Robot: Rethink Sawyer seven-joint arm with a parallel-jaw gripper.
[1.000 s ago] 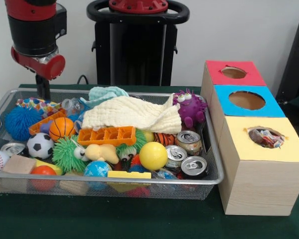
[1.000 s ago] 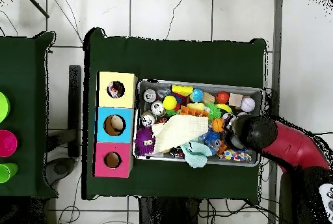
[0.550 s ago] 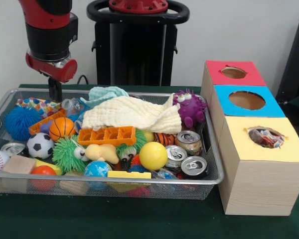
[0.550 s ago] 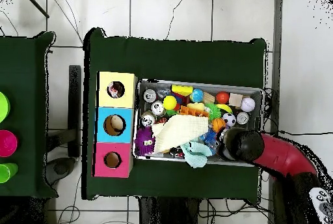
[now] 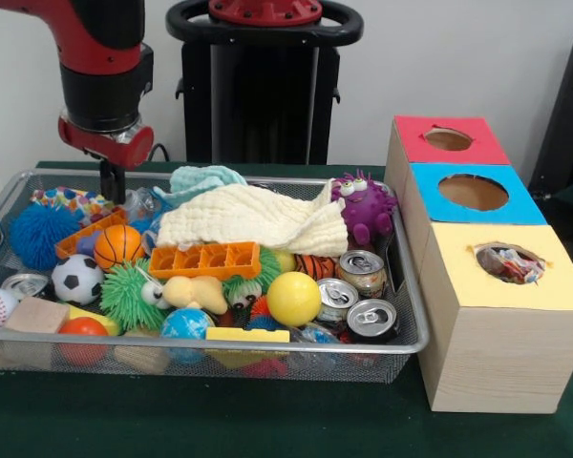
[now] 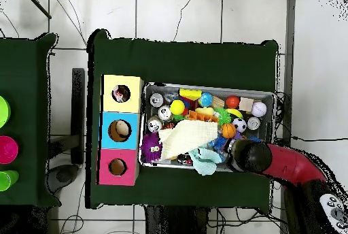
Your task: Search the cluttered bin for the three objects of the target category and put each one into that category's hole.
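The red and black arm is shown descending nearly vertically at the far left corner of the wire bin, its wrist pointed straight down. The gripper is seen as a single dark stub just above the clutter, beside the pale cloth and above the orange basketball; whether its jaws are parted or closed cannot be told. In the overhead view the arm is seen reaching in from the lower right, its end over the bin's corner.

Three drink cans are grouped at the bin's near right corner, beside the yellow ball; a fourth can lies at the left. The three-hole box stands just right of the bin, with red, blue and yellow openings.
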